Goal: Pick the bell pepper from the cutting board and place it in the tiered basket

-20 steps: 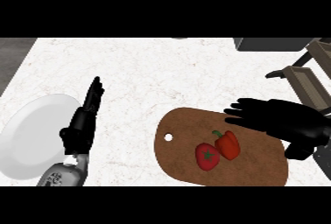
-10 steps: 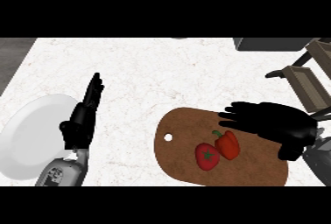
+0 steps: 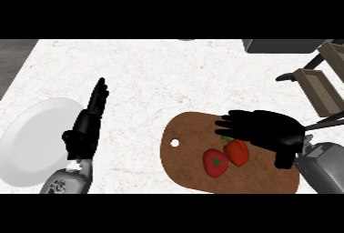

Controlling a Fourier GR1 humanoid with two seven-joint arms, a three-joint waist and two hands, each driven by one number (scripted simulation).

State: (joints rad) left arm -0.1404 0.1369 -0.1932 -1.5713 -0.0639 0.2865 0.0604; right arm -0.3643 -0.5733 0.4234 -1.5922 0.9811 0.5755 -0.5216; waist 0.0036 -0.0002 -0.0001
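Right hand (image 3: 265,129) covers the bell pepper's (image 3: 236,154) top end, fingertips possibly touching it. Tiered basket (image 3: 324,86) runs off the right edge, most of it unseen. Cutting board's (image 3: 191,136) near edge is clipped. Left forearm (image 3: 67,182) hides part of the plate (image 3: 27,145).

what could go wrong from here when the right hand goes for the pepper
1. The bell pepper lies right beside a round red vegetable on the cutting board. The open right hand over it may catch or knock both.
2. The tiered basket stands close at the right, so the carry could clip its frame.
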